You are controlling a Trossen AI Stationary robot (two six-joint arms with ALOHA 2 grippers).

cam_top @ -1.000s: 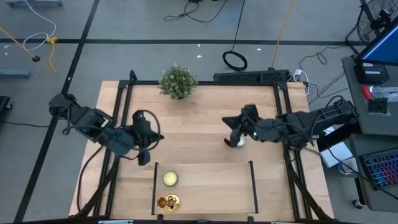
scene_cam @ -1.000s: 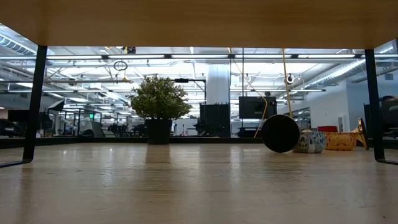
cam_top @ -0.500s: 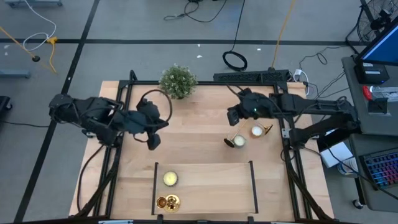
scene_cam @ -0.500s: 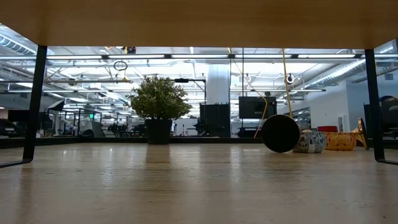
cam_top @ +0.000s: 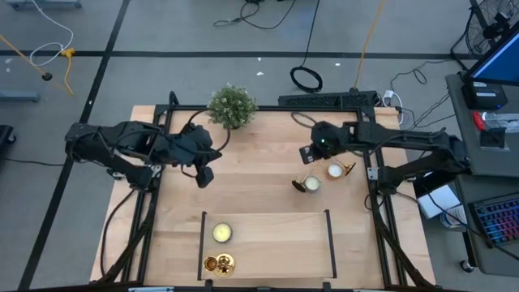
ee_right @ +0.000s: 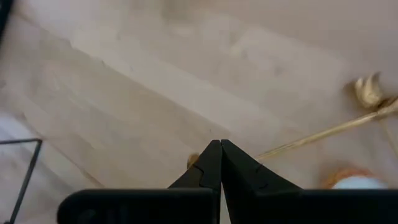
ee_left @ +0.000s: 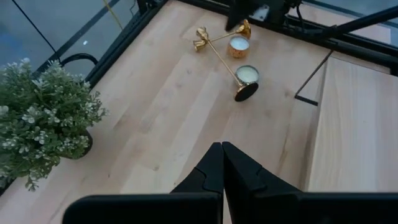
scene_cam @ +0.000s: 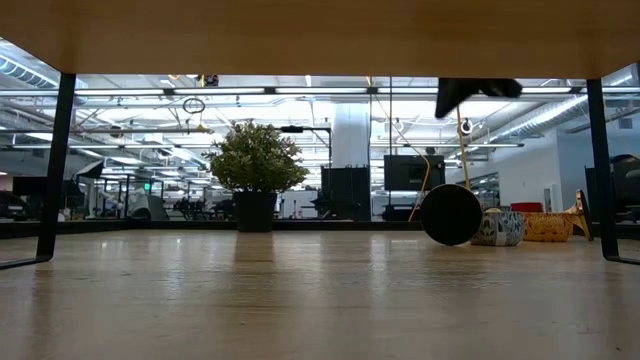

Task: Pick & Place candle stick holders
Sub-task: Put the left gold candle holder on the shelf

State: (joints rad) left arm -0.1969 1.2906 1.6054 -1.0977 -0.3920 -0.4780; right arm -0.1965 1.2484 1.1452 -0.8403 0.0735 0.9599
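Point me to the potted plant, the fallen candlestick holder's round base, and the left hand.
Potted plant (cam_top: 232,106), high view, on the middle of its foliage.
Fallen candlestick holder (ee_left: 246,92), left wrist view, on its dark round base.
Left hand (ee_left: 222,163), left wrist view, at its closed fingertips.

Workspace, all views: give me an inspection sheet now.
Surface: wooden table, with a raised shelf at its near edge.
Job's things: gold candle stick holders lying tipped on the table's right side; gold pieces on the raised shelf.
Clutter: potted plant at the far edge; candles.
Grippers: left gripper shut, empty, over the left half; right gripper shut, empty, above the holders.
Cables: coiled on the floor.
Surroundings: monitor, keyboard at right.
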